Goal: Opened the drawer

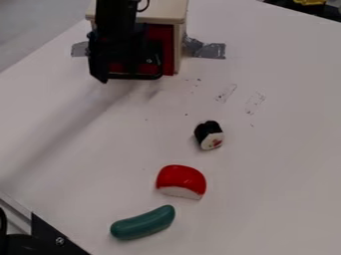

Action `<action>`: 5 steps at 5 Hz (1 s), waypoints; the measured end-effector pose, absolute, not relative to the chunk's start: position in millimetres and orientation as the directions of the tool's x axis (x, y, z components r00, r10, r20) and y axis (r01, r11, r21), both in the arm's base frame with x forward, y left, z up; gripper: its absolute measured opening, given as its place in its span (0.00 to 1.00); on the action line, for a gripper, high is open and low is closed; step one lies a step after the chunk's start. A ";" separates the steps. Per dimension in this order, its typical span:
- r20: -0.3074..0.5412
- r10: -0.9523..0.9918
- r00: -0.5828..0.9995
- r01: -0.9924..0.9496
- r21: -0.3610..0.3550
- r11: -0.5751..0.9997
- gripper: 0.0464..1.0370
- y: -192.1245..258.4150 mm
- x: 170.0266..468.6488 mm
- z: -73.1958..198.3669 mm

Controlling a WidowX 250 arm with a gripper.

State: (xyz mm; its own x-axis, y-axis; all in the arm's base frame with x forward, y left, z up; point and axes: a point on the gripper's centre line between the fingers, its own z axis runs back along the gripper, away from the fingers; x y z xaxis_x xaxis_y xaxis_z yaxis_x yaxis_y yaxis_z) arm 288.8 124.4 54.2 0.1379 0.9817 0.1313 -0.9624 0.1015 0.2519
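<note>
The black gripper [126,57] hangs at the upper left, in front of the small cream-coloured box [165,11] that holds the drawer. Part of the drawer's red front [161,37] shows to the right of the gripper, and the rest is largely hidden behind it. A dark bar [133,76] runs low across the front; whether it belongs to the drawer's handle or to the gripper is unclear. How far the drawer stands out of the box cannot be told.
A black-and-white sushi roll [209,135] lies near the middle of the white table [279,164]. Nearer are a red-and-white piece [181,181] and a green pickle-shaped toy [143,222]. Grey tape [212,50] sticks beside the box. A black metal bracket [53,238] stands at the lower left.
</note>
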 end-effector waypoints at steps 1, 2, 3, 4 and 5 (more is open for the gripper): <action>0.192 0.979 0.065 -0.974 0.224 0.021 0.96 125.8 275.5 56.7; 0.200 0.979 0.039 -0.977 0.215 -0.005 0.96 124.5 268.6 51.9; 0.202 0.979 0.039 -0.978 0.207 -0.004 0.96 124.2 269.7 51.4; 0.202 0.979 0.030 -0.982 0.188 -0.009 0.96 124.9 275.4 55.3; 0.209 0.978 0.017 -0.988 0.156 -0.016 0.96 127.4 285.8 64.4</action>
State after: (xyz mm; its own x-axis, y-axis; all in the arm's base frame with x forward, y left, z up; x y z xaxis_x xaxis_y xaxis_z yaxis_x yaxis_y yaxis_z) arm 285.8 127.4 64.4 0.0170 0.9778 0.2091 -0.9875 -0.0163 0.1565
